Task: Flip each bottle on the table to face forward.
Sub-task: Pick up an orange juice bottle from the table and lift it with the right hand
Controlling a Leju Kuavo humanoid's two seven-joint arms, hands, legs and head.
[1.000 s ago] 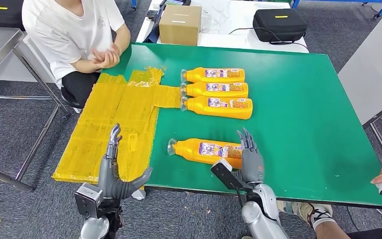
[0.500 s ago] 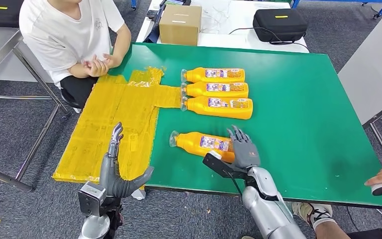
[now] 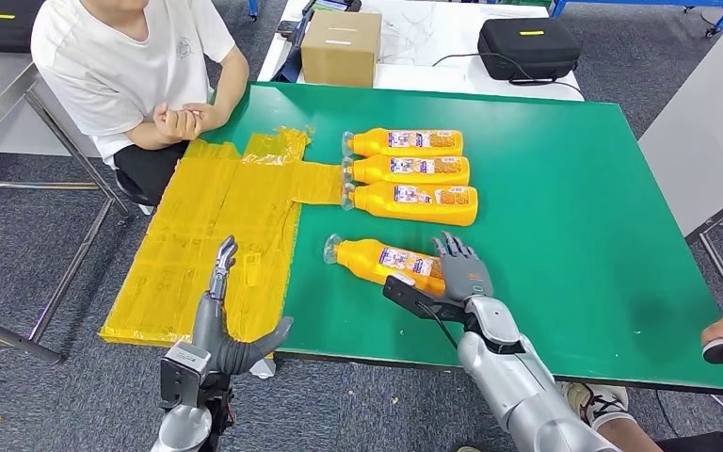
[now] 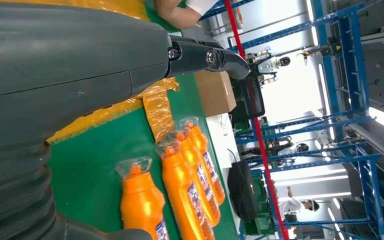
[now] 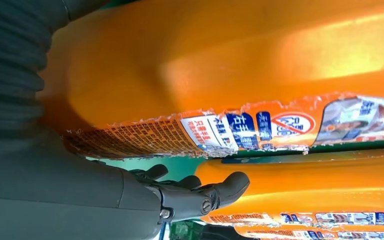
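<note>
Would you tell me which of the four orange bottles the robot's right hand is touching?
The lone bottle nearest the robot, lying askew apart from the neat row of three. The right hand rests on its base end.

High head view, two close wrist views

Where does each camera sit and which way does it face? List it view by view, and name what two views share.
Head view: high on the body, looking forward and down at the green table; both arms show, right robot hand on the near bottle.
Left wrist view: behind the left robot hand, facing across the table at the bottles.
Right wrist view: behind the right robot hand, pressed close to the near bottle's label.
Shared: all three show the near bottle.
</note>
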